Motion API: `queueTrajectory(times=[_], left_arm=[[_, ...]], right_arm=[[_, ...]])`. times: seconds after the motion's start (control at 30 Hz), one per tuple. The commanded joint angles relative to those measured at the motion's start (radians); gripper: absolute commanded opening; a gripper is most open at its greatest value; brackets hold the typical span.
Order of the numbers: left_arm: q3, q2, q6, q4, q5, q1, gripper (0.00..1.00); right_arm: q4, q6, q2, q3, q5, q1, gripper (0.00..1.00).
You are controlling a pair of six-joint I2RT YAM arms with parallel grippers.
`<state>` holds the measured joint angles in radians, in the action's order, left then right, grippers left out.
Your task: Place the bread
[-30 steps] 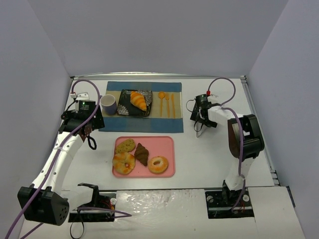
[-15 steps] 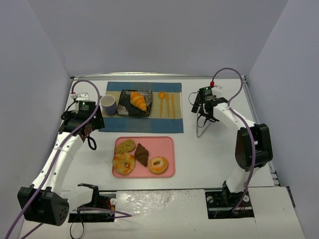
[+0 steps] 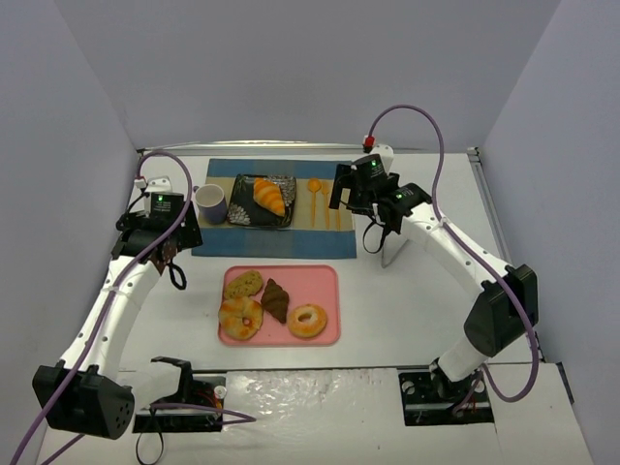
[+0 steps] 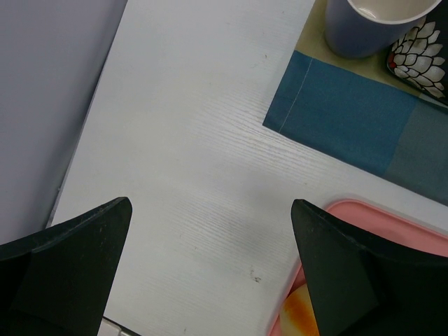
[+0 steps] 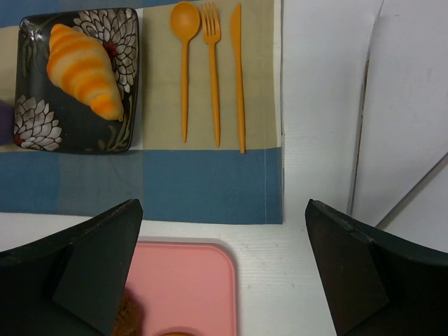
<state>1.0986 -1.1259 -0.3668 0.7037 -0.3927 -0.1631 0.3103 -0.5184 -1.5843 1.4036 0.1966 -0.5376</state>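
The bread is seen lying on the dark plate, in the upper left of the right wrist view. It lies slanted, and nothing is holding it. So the placing looks done. It is judged that little is left, maybe only taking the arm away.

The bread is long and golden orange, with paler stripes across its ridged bumps and a pointed end. The plate is square with round corners, and white flowers are painted on it. It sits on a cloth mat made of blue and tan bands. An orange spoon, fork and knife are laid side by side on the tan band, just right of the plate. They are thin and look like plastic.

The right hand is held wide open over the mat's near edge, and nothing is in it. The left hand is also wide open and holds nothing, over the bare tabletop.

A flat pink tray with round corners is seen lower in the top view.
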Motion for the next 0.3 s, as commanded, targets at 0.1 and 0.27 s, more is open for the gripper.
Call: queueTrajectory(times=[0.1, 0.27], left_arm=[[0.086, -0.008, 0.023, -0.001, -0.02, 0.002, 0.97], [0.097, -0.009, 0.029, 0.013, -0.033, 0.002, 0.97]], right_arm=[[-0.002, 0.032, 0.076, 0.004, -0.031, 0.004, 1.0], [-0.005, 0.028, 0.083, -0.018, -0.038, 0.004, 1.0]])
